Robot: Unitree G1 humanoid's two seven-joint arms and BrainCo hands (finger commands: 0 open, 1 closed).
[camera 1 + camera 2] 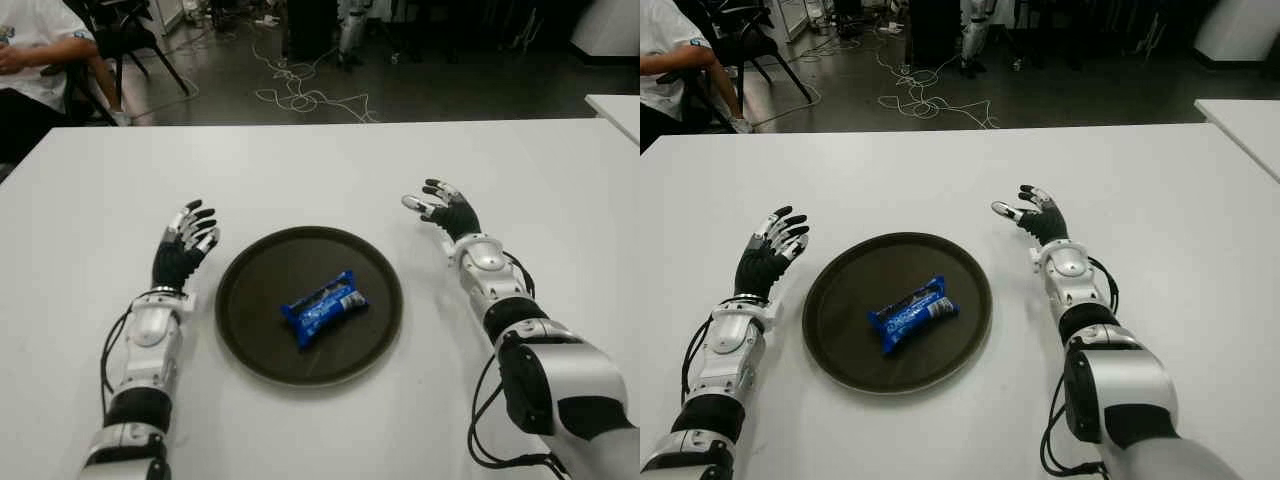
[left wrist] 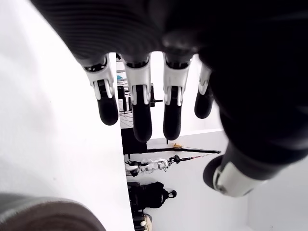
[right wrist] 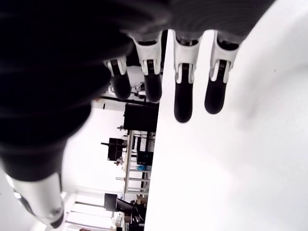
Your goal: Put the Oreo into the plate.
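Starting at our left, our black-and-silver left hand (image 1: 185, 245) shows over the white table (image 1: 90, 200), just to the left of the round dark brown plate (image 1: 245, 275). Its fingers (image 2: 137, 108) are stretched out and relaxed, with nothing between them; the left wrist view shows tabletop to one side and the room beyond the fingers.

To the right of that hand, and apart from it, the blue foil Oreo packet (image 1: 324, 308) lies flat near the middle of the plate, set slightly askew, with dark plate surface showing all around it (no part of it hangs over the rim). Neither of our hands touches it.

Further right, past the plate's far rim, our black-and-silver right hand (image 1: 440, 208) shows over bare table, well clear of the packet. Its fingers (image 3: 183, 98) are likewise spread loose and hold nothing.

We judge the task to be done as far as these views tell: the packet is in the plate and both hands are empty and clear of it. Nothing seems left except perhaps drawing the arms back to rest.

At the far left corner beyond the table, a person in a white shirt (image 1: 35, 45) sits on a chair, well away from our work.
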